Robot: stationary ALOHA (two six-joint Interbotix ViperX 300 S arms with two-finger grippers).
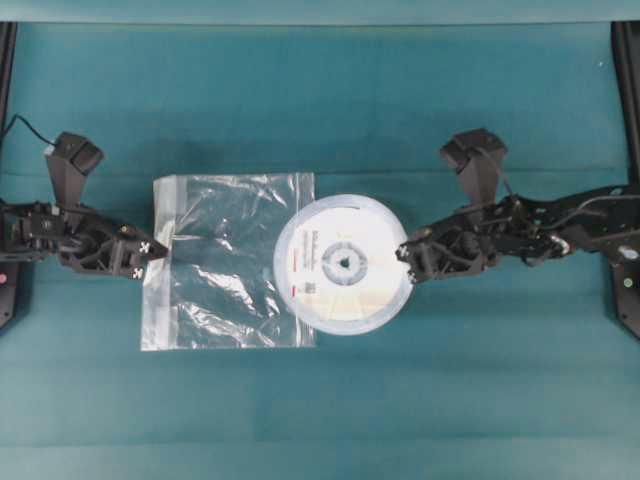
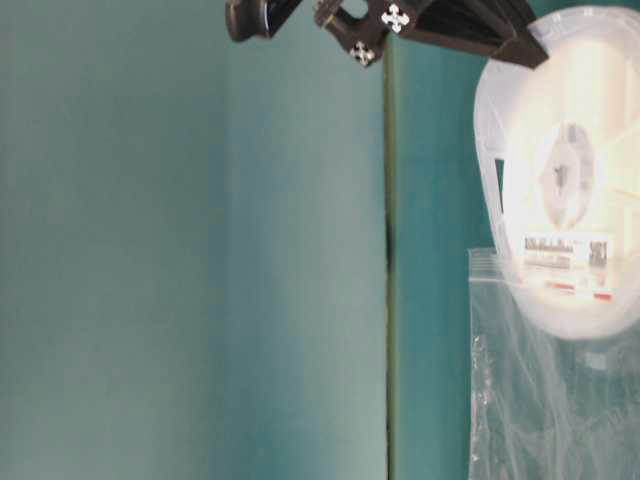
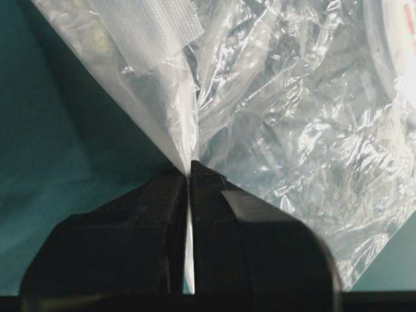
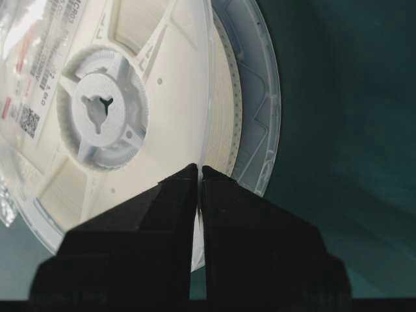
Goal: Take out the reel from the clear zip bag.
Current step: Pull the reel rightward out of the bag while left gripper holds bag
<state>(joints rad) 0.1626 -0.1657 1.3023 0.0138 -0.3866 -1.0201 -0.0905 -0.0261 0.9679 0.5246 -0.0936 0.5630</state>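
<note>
Left pincer (image 1: 157, 249) clamped on the clear zip bag's (image 1: 225, 265) far edge, right pincer (image 1: 404, 254) nipping the reel's (image 1: 343, 264) flange, reel mostly out. That thin rim grip could slip if the bag mouth snags.

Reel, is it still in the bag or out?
Mostly out. The reel sticks past the bag's open edge; only its left rim still overlaps the plastic. The right gripper pinches its far rim.
</note>
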